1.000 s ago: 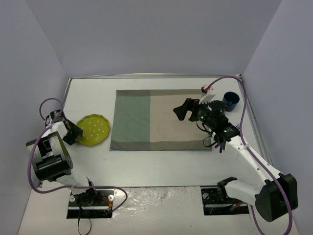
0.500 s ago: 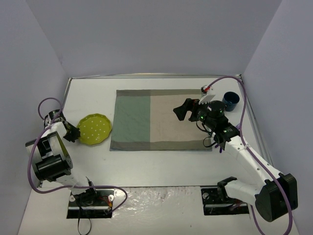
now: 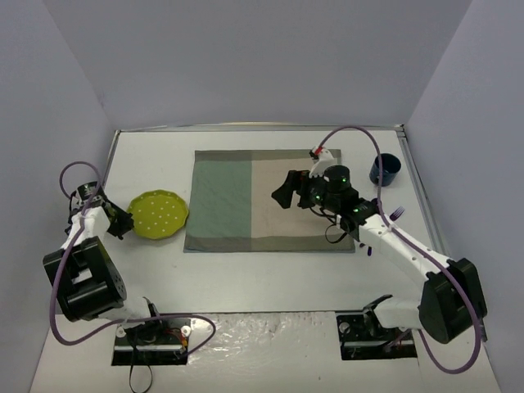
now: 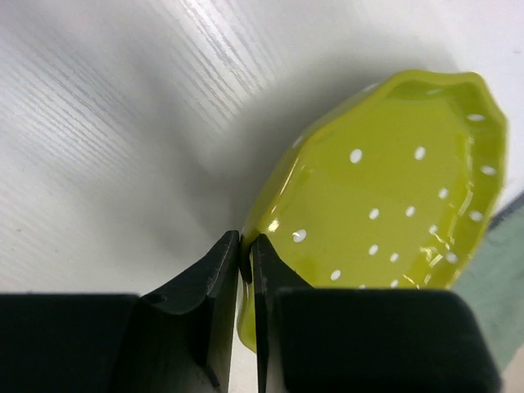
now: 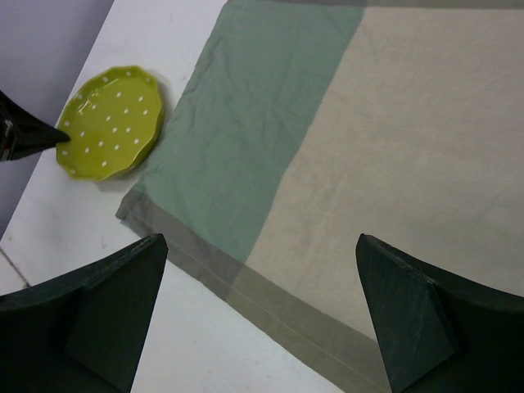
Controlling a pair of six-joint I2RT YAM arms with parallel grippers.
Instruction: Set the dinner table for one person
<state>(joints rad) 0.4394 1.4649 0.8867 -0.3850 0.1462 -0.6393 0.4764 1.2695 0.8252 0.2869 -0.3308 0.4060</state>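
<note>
A lime-green plate with white dots (image 3: 160, 216) sits on the white dinner table (image 3: 262, 270) left of the green and beige mat (image 3: 266, 199). My left gripper (image 3: 120, 223) is shut on the plate's left rim; in the left wrist view the fingertips (image 4: 228, 254) pinch the rim and the plate (image 4: 393, 196) is tilted up off the table. My right gripper (image 3: 286, 191) is open and empty above the middle of the mat. In the right wrist view it (image 5: 262, 319) hangs over the mat (image 5: 368, 147), with the plate (image 5: 110, 120) at upper left.
A dark blue cup (image 3: 385, 169) stands on the table right of the mat. A purple utensil (image 3: 399, 213) lies near the right arm, partly hidden. The table's metal edge rail (image 3: 262, 128) runs along the back.
My right arm has swung left, moving the open gripper from the mat's right part toward its middle. The left gripper and plate shifted slightly right.
</note>
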